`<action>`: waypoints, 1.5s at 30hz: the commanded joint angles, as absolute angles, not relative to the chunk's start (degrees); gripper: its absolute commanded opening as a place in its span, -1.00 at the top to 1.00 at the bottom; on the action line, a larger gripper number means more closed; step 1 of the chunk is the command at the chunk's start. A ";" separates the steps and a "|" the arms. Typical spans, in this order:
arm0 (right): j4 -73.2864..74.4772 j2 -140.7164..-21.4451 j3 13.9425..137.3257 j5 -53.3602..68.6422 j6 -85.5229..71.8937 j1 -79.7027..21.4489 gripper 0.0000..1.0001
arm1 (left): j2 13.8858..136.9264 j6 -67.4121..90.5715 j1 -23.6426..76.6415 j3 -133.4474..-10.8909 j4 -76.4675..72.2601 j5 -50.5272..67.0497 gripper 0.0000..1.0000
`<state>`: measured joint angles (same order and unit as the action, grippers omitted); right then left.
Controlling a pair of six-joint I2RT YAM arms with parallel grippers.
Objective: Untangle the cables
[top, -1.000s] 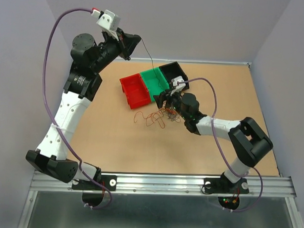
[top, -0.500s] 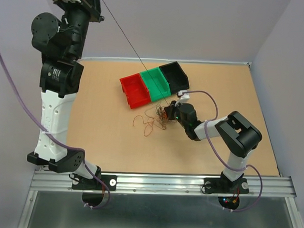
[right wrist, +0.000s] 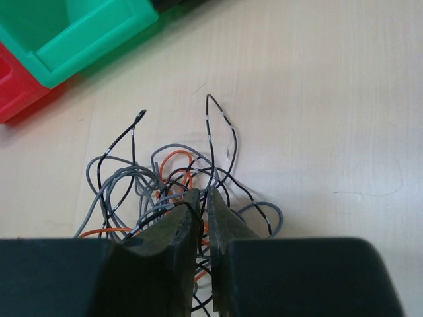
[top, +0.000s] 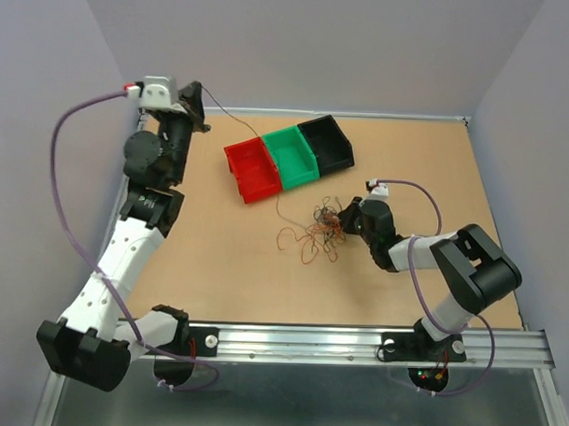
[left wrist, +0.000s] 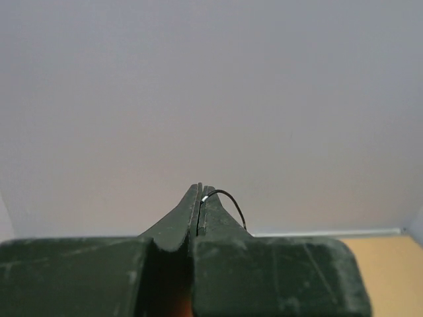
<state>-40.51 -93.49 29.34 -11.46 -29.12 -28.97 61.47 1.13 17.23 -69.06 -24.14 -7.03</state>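
Note:
The cables (top: 317, 231) lie as a loose tangle of thin black, grey and orange wires on the table, in front of the bins. My right gripper (top: 346, 219) sits at the tangle's right side. In the right wrist view it (right wrist: 203, 193) is shut on a few strands of the cables (right wrist: 173, 173), with a black one running between the jaws. My left gripper (top: 193, 101) is raised at the back left, shut on the end of one black cable (left wrist: 229, 197). That cable runs slack down towards the tangle.
A red bin (top: 251, 168), a green bin (top: 292, 155) and a black bin (top: 326, 142) stand in a row behind the tangle. The green bin (right wrist: 79, 33) shows close ahead of the right gripper. Purple walls enclose the table.
The left arm has come down from its high reach to the back left, and its black cable has gone slack. The right gripper has shut on the tangle and shifted slightly right.

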 commanded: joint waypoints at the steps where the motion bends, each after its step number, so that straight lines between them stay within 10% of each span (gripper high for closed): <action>1: -40.43 -88.86 27.51 -9.31 -26.20 -29.44 0.71 | 60.92 2.37 17.31 -57.34 -37.78 -2.55 1.00; 6: -40.08 -85.61 27.51 -5.72 -22.77 -29.53 0.53 | 61.87 0.44 17.31 -57.13 -34.02 1.65 1.00; 12: -40.08 -80.43 26.54 -4.31 -21.27 -29.88 -0.31 | 71.70 -5.09 19.41 -57.83 -28.84 26.71 1.00; 38: -26.37 -68.64 25.57 2.46 -21.18 -33.13 -0.47 | 71.19 -10.37 23.73 -58.36 -23.38 24.61 1.00; 45: -17.58 -75.93 31.64 -4.74 -21.62 -35.51 0.00 | 70.93 -10.46 23.73 -58.27 -23.29 24.35 1.00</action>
<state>-22.48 -73.67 26.98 -0.73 -21.32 -34.35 72.01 -9.69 23.53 -57.71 -21.37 24.58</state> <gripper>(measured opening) 0.640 0.036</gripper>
